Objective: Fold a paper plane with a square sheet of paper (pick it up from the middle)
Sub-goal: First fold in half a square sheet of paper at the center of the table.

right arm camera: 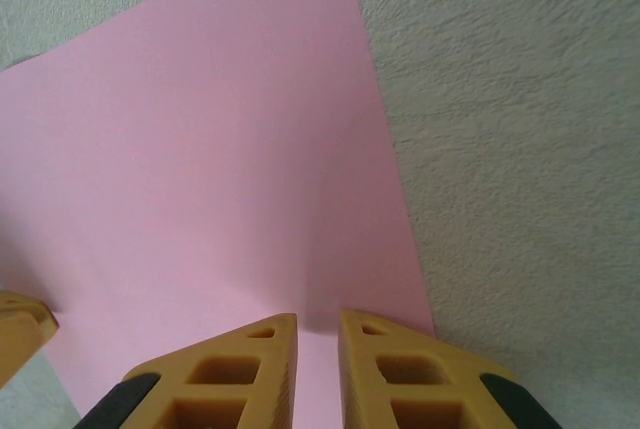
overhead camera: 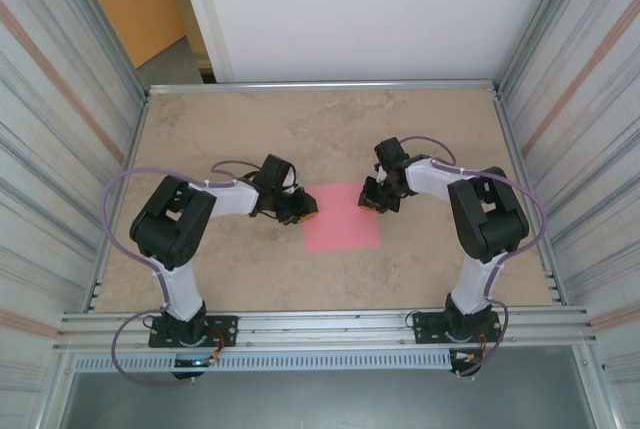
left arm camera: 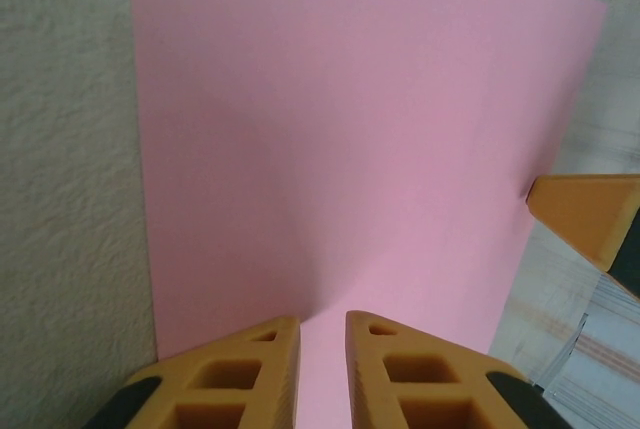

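**Free room and obstructions.** The surface (overhead camera: 330, 129) lies open on the far side of the pink sheet (overhead camera: 342, 227), and again between the sheet and the near rail (overhead camera: 330, 327). The left claw (overhead camera: 300, 212) and right claw (overhead camera: 372, 201) stand low at opposite edges of the sheet, and the span between them is open. A corrugated left wall (overhead camera: 50, 129) and right wall (overhead camera: 590, 99) flank the surface. A white panel (overhead camera: 380, 9) closes the far end.
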`<act>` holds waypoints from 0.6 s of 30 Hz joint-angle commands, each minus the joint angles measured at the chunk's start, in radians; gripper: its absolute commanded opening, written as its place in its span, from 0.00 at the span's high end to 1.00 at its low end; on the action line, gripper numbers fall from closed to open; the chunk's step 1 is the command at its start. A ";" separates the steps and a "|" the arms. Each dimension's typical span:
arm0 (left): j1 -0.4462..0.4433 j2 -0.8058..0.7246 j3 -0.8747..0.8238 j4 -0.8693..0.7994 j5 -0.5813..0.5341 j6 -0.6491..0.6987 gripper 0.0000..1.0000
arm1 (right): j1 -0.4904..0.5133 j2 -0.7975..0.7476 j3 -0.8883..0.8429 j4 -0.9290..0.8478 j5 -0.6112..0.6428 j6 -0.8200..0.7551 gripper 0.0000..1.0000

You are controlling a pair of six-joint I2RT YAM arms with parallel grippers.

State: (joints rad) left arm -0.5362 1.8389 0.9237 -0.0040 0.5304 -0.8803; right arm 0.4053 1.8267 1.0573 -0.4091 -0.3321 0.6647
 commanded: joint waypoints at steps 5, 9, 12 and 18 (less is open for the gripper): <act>0.002 0.042 -0.024 0.009 -0.030 -0.015 0.80 | 0.015 0.062 -0.003 -0.006 -0.020 -0.015 0.81; 0.002 0.044 -0.045 0.047 -0.024 -0.031 0.80 | 0.014 0.062 -0.003 0.006 -0.029 -0.004 0.81; 0.001 0.041 -0.051 0.056 -0.023 -0.030 0.80 | 0.014 0.060 0.000 0.025 -0.045 0.002 0.81; 0.001 0.040 -0.045 0.080 -0.011 -0.032 0.78 | 0.028 0.073 0.007 0.064 -0.093 0.032 0.81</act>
State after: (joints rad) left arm -0.5362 1.8496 0.9016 0.0872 0.5346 -0.8967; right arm 0.4149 1.8565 1.0641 -0.3420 -0.4053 0.6731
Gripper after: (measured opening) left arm 0.217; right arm 0.192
